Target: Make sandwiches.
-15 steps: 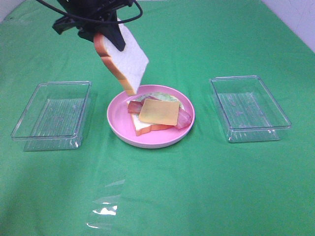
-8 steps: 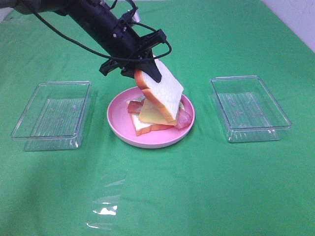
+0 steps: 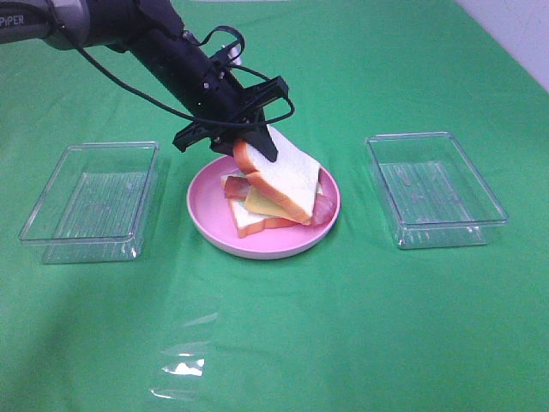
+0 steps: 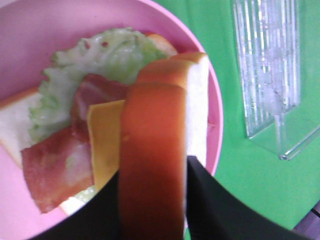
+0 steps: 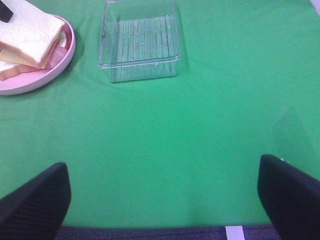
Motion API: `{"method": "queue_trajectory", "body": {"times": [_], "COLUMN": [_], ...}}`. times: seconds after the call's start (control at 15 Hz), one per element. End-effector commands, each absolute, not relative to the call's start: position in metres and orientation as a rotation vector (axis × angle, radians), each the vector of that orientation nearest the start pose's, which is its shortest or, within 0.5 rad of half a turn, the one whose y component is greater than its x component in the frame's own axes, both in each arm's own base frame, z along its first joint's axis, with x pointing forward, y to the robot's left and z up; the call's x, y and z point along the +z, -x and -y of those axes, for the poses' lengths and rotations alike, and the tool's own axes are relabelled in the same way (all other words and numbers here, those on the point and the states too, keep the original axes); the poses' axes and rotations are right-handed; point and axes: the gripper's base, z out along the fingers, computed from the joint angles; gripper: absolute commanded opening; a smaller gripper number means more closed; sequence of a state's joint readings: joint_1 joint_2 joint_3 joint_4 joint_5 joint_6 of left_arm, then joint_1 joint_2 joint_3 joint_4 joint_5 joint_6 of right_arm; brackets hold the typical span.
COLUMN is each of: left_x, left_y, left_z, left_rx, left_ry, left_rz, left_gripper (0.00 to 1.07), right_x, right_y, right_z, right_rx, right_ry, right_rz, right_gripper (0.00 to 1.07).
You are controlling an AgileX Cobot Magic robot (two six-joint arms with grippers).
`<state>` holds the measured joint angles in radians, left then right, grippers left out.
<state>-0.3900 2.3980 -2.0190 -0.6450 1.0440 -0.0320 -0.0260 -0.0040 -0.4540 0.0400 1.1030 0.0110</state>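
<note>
My left gripper [image 3: 250, 148] is shut on a white bread slice with orange-brown crust [image 3: 285, 176] and holds it tilted, its lower edge resting on the stack on the pink plate [image 3: 206, 221]. The stack is a bottom bread slice [image 3: 249, 226], a pale green lettuce leaf [image 4: 102, 55], red-brown bacon [image 4: 52, 165] and yellow cheese [image 3: 262, 202]. In the left wrist view the gripper [image 4: 152, 200] grips the slice's crust [image 4: 150, 150]. My right gripper [image 5: 165, 200] is open and empty over bare cloth, out of the exterior view.
A clear tray [image 3: 90, 202] stands left of the plate and another [image 3: 433, 189] to its right, both empty. The right one also shows in the right wrist view [image 5: 140, 40]. A clear plastic film [image 3: 184, 360] lies on the green cloth near the front.
The left gripper has carried the bread slice down and to the right, from high above the plate's left rear onto the stack. The slice now leans lower over the cheese.
</note>
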Motion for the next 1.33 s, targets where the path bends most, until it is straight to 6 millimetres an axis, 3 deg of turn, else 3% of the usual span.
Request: {"method": "queue_trajectory", "body": {"times": [0.07, 0.2, 0.27, 0.4, 0.53, 0.67, 0.93, 1.07, 1.13, 1.33], "left_x": [0.149, 0.148, 0.149, 0.151, 0.175, 0.200, 0.274, 0.292, 0.296, 0.297], "left_y": [-0.448, -0.445, -0.444, -0.442, -0.443, -0.444, -0.429, -0.416, -0.405, -0.377], "left_z": [0.229, 0.227, 0.227, 0.225, 0.217, 0.210, 0.181, 0.153, 0.126, 0.075], "left_rx": [-0.784, -0.742, -0.743, -0.736, -0.556, -0.455, -0.173, -0.115, -0.096, -0.061], "left_ry": [-0.157, -0.196, -0.205, -0.226, -0.357, -0.333, -0.363, -0.318, -0.270, -0.171], "left_rz": [-2.974, -3.006, -3.022, -3.048, -3.093, -3.038, -2.867, -2.864, -2.894, -2.962], "left_gripper": [0.60, 0.94, 1.02, 1.02, 1.02, 1.02, 1.02, 1.02, 1.02, 1.02], "right_x": [0.261, 0.261, 0.261, 0.261, 0.261, 0.261, 0.261, 0.261, 0.261, 0.261], "right_y": [0.006, 0.006, 0.006, 0.006, 0.006, 0.006, 0.006, 0.006, 0.006, 0.006], "right_z": [-0.004, -0.004, -0.004, -0.004, -0.004, -0.004, -0.004, -0.004, -0.004, -0.004], "right_rx": [0.044, 0.044, 0.044, 0.044, 0.045, 0.045, 0.045, 0.045, 0.045, 0.045], "right_ry": [-0.036, -0.036, -0.036, -0.036, -0.036, -0.036, -0.036, -0.036, -0.036, -0.036], "right_rz": [-2.098, -2.098, -2.098, -2.098, -2.098, -2.098, -2.098, -2.098, -2.098, -2.098], "right_gripper": [0.98, 0.98, 0.98, 0.98, 0.98, 0.98, 0.98, 0.98, 0.98, 0.98]}}
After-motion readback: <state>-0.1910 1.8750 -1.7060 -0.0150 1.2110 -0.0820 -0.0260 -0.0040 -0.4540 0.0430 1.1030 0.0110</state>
